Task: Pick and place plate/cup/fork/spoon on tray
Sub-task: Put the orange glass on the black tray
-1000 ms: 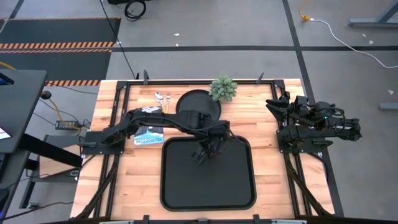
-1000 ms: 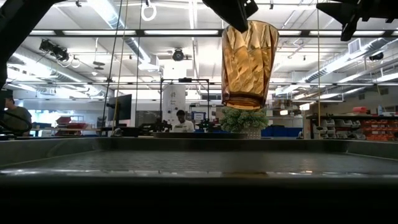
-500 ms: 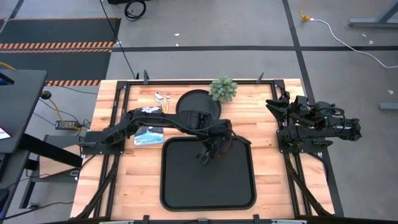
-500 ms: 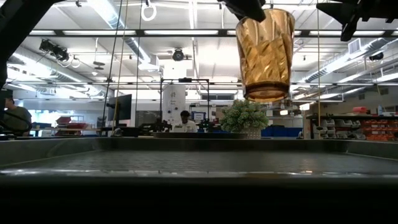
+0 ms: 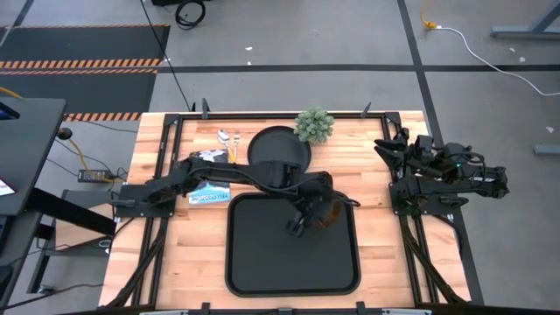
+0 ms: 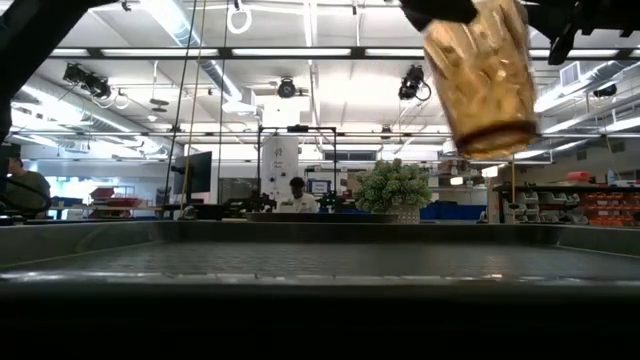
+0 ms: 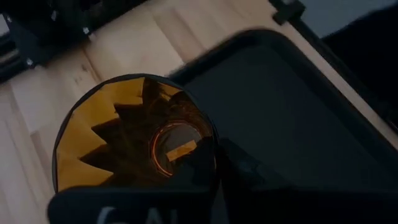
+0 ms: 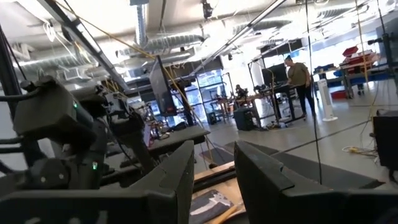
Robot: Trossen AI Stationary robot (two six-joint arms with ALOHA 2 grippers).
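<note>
Cup [image 6: 480, 78] held aloft by left end effector [image 5: 313, 213], over tray's [image 5: 262, 262] right-rear part.
Cup: translucent amber-orange w/ faceted ribbed walls, tilted in low view, base clear of tray floor; wrist view looks down its mouth [image 7: 134, 134], nothing visible inside. Tray is black, rectangular, rounded corners, bare under the cup. Round black plate [image 5: 273, 144] sits on the surface behind tray, beside green potted plant [image 5: 314, 125]; spoon [image 5: 223, 136] and fork [image 5: 234, 142] lie left of plate. Right end effector [image 5: 391, 147] parked at right edge, fingers narrowly apart, holding nothing.
</note>
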